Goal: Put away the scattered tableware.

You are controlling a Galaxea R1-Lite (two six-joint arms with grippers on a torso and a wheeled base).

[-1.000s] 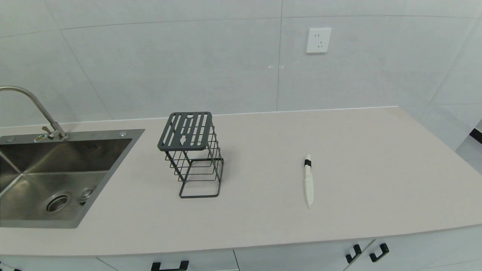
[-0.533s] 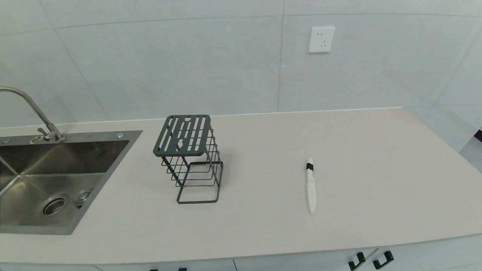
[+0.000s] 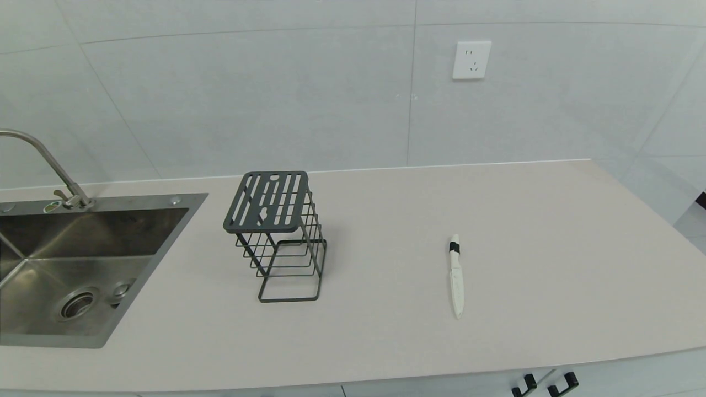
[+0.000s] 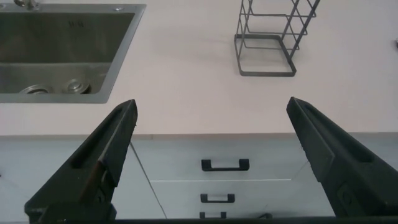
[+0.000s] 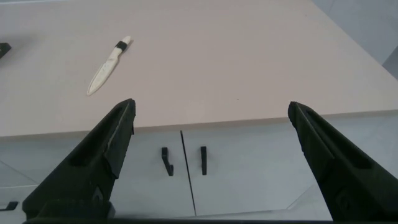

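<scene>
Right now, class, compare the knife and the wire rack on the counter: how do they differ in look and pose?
The knife is pale with a black band; the wire rack is dark all over. The knife lies flat; the rack stands upright. The knife is one slim solid piece; the rack is an open wire frame under a slotted top. Both rest on the counter, apart from each other.

Sink [image 3: 83, 264] left — rack [image 3: 276, 237] middle — knife [image 3: 456, 275] right.
</scene>
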